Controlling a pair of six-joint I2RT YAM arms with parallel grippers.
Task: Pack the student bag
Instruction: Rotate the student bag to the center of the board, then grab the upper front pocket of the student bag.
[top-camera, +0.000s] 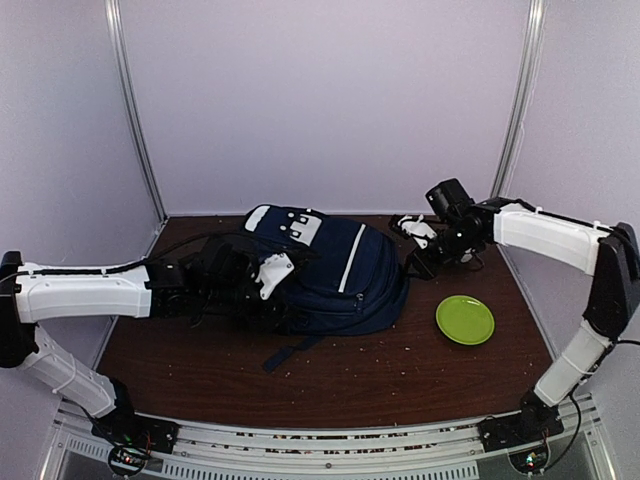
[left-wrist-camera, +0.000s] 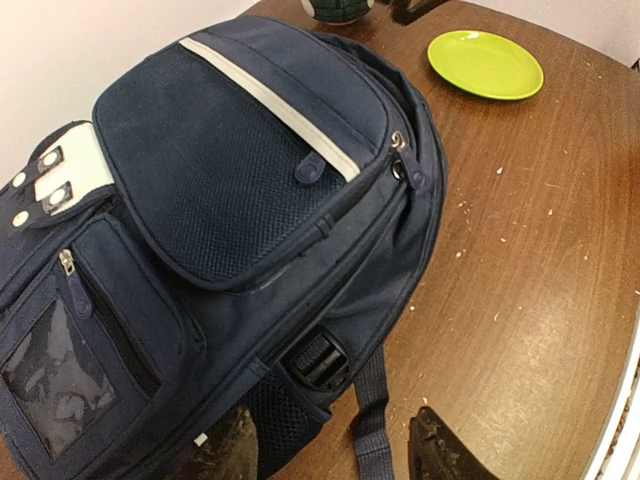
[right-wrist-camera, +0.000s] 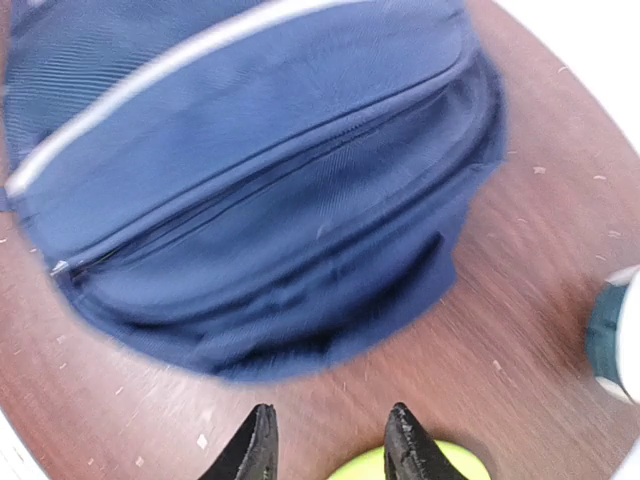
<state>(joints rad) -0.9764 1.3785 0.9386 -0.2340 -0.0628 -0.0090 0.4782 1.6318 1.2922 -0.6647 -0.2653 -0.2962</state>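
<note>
Overhead plus two wrist close-ups, sharing bag (top-camera: 330, 270)

My left arm (top-camera: 85, 292) rose from its base at the near left corner, folded at the elbow by the left edge, and ran level toward the middle, white forearm first, then the dark wrist. My left gripper (top-camera: 272, 276) pointed right and slightly down, and its two dark fingers (left-wrist-camera: 440, 455) stood apart. My right arm (top-camera: 550, 235) climbed from its base at the near right, bent sharply at the elbow, and reached left along the far side. My right gripper (top-camera: 418, 248) tipped downward, and its black fingers (right-wrist-camera: 255, 450) were parted with a plain gap between them.
</note>
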